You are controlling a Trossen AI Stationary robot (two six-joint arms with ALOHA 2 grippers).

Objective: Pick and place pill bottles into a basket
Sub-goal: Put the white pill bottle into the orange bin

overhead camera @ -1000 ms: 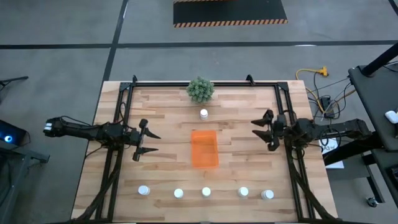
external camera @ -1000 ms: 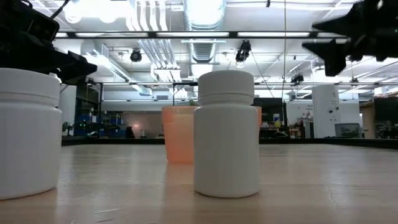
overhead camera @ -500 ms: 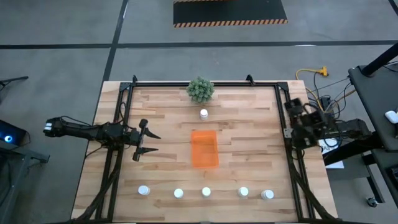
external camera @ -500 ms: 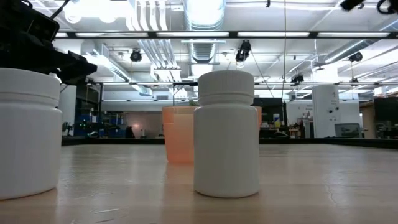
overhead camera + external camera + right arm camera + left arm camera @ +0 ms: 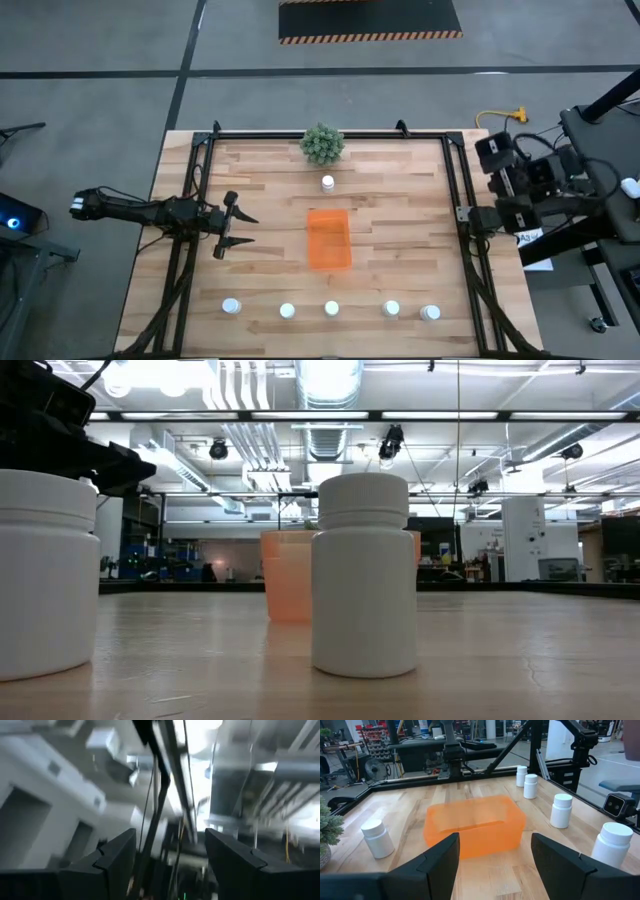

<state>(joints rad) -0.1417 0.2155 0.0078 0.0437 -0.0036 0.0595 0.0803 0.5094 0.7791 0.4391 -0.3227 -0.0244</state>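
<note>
The orange basket [image 5: 329,239] sits in the middle of the wooden bench [image 5: 390,190], and nothing can be seen in it. One pill bottle [image 5: 327,183] stands just above it in the high view, below the green plant [image 5: 322,144]. Five more pill bottles [image 5: 331,309] stand in a row along the bottom edge of the bench, well apart from the basket.

The left gripper [image 5: 226,226] hangs over the left side of the bench, pointing at the basket. Its fingers [image 5: 437,862] are spread wide and hold nothing. In the left wrist view the basket lies between the two fingers but farther off, not touching them. The bottles are all away from these fingers.

The right gripper [image 5: 170,855] has its fingers wide apart too, and they hold nothing. It points up at the ceiling lights. The right arm [image 5: 525,180] is now folded back past the right edge of the bench. A second ago that gripper was over the right side of the bench, near the basket's level. The left arm, the basket and all the bottles have not moved.
</note>
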